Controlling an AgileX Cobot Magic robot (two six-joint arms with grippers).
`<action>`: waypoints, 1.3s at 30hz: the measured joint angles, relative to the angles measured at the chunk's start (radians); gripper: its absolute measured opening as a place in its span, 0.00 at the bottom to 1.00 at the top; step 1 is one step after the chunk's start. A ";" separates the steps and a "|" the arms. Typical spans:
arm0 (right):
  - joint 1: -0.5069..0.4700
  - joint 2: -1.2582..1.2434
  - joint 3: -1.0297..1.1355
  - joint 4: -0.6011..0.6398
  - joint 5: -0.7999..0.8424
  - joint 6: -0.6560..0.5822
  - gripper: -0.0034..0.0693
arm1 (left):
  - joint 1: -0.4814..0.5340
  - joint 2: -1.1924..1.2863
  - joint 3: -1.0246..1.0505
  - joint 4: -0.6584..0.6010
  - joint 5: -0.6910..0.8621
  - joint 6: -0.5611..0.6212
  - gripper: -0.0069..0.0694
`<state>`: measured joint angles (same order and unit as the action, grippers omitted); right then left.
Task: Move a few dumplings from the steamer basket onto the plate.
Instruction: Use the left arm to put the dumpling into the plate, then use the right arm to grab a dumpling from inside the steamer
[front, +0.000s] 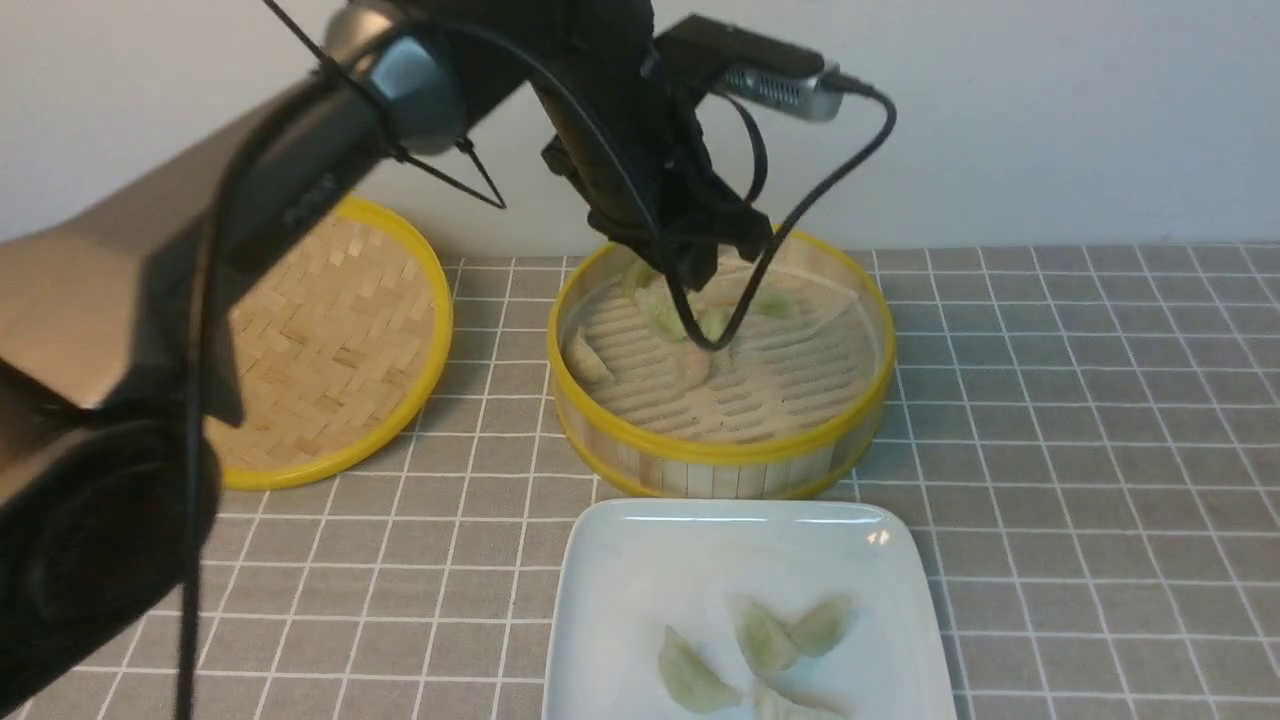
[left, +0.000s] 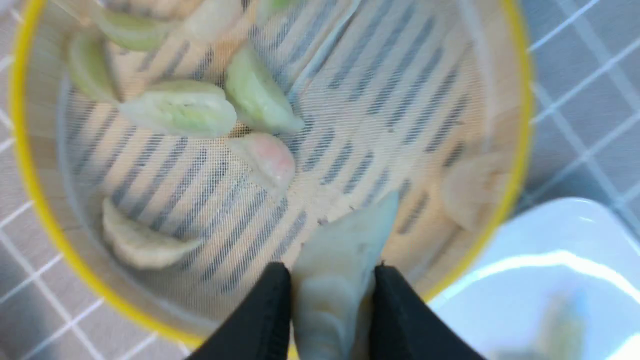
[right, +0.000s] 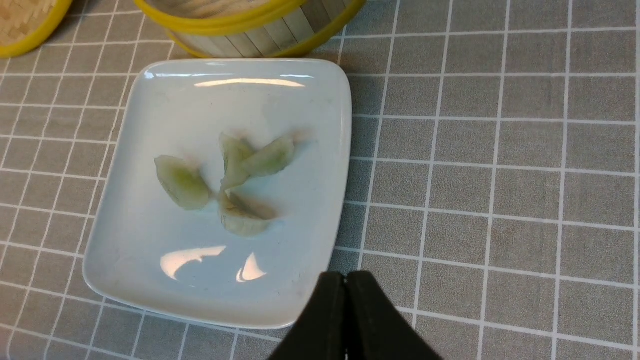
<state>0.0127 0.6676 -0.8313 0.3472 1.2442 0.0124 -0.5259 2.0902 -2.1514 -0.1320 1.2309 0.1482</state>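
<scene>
The steamer basket (front: 715, 455) stands at the table's middle, with several dumplings (front: 585, 358) on its mesh-lined floor. My left gripper (front: 697, 275) hangs over the basket's far side and is shut on a whitish dumpling (left: 340, 260), held above the floor. Others lie below in the left wrist view: a green one (left: 182, 111) and a pinkish one (left: 267, 157). The white plate (front: 640, 560) lies in front of the basket and holds several green dumplings (right: 182, 182). My right gripper (right: 346, 280) is shut and empty, beside the plate's corner (right: 300, 310).
The flat woven bamboo lid (front: 320, 340) lies left of the basket. A grey checked cloth (front: 1080, 450) covers the table. The left arm's cable (front: 790, 220) droops above the basket.
</scene>
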 joint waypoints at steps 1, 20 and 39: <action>0.000 0.000 0.000 0.000 0.000 0.000 0.03 | 0.000 -0.035 0.036 -0.003 0.000 0.000 0.32; 0.000 0.000 0.000 0.000 -0.009 -0.032 0.03 | -0.043 -0.141 0.632 -0.115 -0.009 0.095 0.33; 0.004 0.425 -0.285 0.079 -0.010 -0.139 0.03 | -0.085 -0.202 0.561 0.048 -0.025 0.011 0.26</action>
<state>0.0171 1.0929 -1.1165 0.4263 1.2347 -0.1264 -0.6108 1.8879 -1.5908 -0.0839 1.2061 0.1590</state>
